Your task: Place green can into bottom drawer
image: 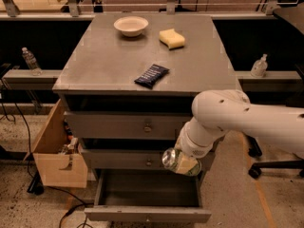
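The green can (179, 162) lies sideways, its silver end facing left, held at the end of my white arm. My gripper (187, 159) is shut on it; one tan finger shows across the front of the can. The can hangs in front of the middle drawer, just above the right rear part of the bottom drawer (147, 194). That drawer is pulled out and its tray looks empty.
The grey cabinet top (109, 65) carries a dark blue snack packet (151, 75), a yellow sponge (172, 38) and a white bowl (130, 25). A wooden box (54, 151) stands on the floor at the left. A chair base (266, 165) is at the right.
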`<state>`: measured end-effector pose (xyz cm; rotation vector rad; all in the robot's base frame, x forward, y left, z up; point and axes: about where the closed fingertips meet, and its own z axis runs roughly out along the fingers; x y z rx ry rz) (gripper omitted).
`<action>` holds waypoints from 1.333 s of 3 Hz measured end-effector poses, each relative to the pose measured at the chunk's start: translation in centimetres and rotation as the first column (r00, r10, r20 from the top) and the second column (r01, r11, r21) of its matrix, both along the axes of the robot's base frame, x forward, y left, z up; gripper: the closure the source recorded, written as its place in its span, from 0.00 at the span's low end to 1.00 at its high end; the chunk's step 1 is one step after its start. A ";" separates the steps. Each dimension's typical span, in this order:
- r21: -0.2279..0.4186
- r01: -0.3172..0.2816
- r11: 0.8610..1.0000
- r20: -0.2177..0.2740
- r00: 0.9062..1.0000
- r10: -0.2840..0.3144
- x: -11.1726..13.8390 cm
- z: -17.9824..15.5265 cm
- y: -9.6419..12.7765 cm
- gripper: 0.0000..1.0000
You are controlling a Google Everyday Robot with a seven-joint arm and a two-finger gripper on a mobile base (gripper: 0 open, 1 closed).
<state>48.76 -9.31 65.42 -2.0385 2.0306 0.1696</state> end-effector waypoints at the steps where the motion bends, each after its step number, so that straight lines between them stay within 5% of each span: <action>1: 0.056 0.032 0.998 -0.009 0.999 -0.032 -0.8 -5.3 -0.1 1.00; 2: 0.124 0.032 0.992 -0.036 0.999 -0.028 -0.7 -11.4 1.2 1.00; 4: 0.134 0.041 0.990 -0.053 0.998 -0.034 -0.3 -13.1 1.2 1.00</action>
